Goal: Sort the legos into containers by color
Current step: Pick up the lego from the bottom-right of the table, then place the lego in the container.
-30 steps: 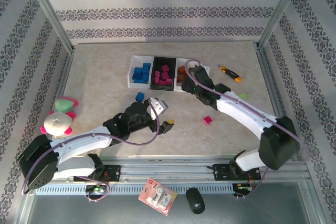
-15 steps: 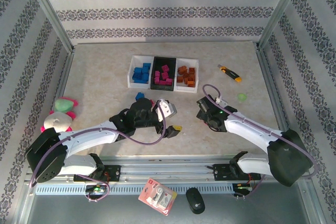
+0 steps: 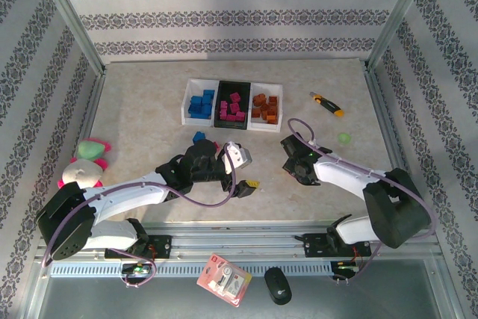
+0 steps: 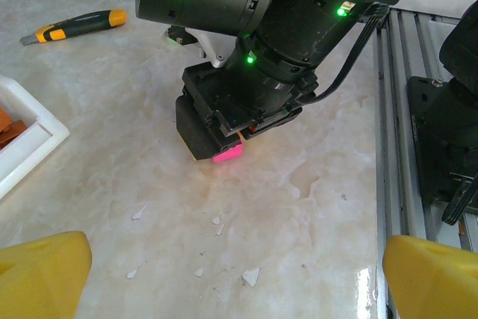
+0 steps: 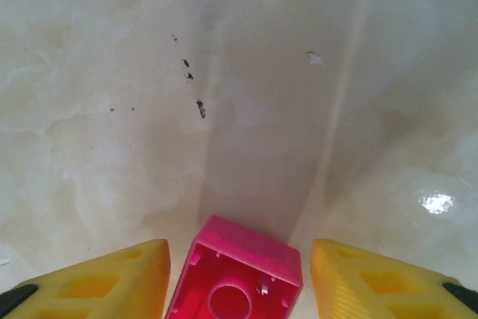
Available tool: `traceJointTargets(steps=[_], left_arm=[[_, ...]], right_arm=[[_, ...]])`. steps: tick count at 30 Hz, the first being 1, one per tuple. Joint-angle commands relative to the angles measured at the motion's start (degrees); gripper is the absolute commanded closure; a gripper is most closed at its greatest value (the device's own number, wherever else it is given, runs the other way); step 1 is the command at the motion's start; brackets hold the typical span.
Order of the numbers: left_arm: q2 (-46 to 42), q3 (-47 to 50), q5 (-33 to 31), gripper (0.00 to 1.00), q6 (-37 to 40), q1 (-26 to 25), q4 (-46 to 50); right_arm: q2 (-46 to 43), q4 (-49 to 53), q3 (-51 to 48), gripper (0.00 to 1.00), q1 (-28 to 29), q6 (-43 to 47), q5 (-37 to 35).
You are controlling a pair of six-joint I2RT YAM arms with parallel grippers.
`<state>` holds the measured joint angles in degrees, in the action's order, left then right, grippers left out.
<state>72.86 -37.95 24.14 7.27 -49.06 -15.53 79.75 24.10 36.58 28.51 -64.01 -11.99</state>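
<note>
The yellow fingers (image 5: pixel 112 282) of my right gripper (image 5: pixel 239 253) flank the pink lego (image 5: pixel 240 282) on the glossy marbled table (image 5: pixel 224 72), its hollow underside facing me; clamped or not, I can't tell. My left gripper (image 4: pixel 237 274) stands wide apart. A blue lego (image 3: pixel 199 137) lies just before the trays (image 3: pixel 186 104).

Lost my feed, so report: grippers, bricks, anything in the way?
Left gripper open, empty. Right gripper astride pink brick on table, grip unconfirmed. Blue brick loose near trays. Left gripper close beside right.

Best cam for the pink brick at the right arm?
Right wrist: pink brick close up between the jaws, hollow side visible. Left wrist gives a pink sliver under them. Top external: right arm over that spot.
</note>
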Motion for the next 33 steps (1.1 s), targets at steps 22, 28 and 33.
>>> traceJointTargets(steps=[22,28,33], left_arm=[[-14.21,7.31,-21.28,0.01,-7.19,0.74,4.71],[-18.15,8.9,-27.95,0.01,-9.34,1.33,8.24],[-19.24,9.56,-30.46,0.01,-11.22,2.78,10.43]], right_arm=[[17.8,-2.88,34.75,0.7,7.91,15.5,-0.95],[31.77,-4.06,51.09,0.7,7.92,21.32,-1.98],[41.71,-4.51,62.82,0.7,7.27,25.64,-2.63]])
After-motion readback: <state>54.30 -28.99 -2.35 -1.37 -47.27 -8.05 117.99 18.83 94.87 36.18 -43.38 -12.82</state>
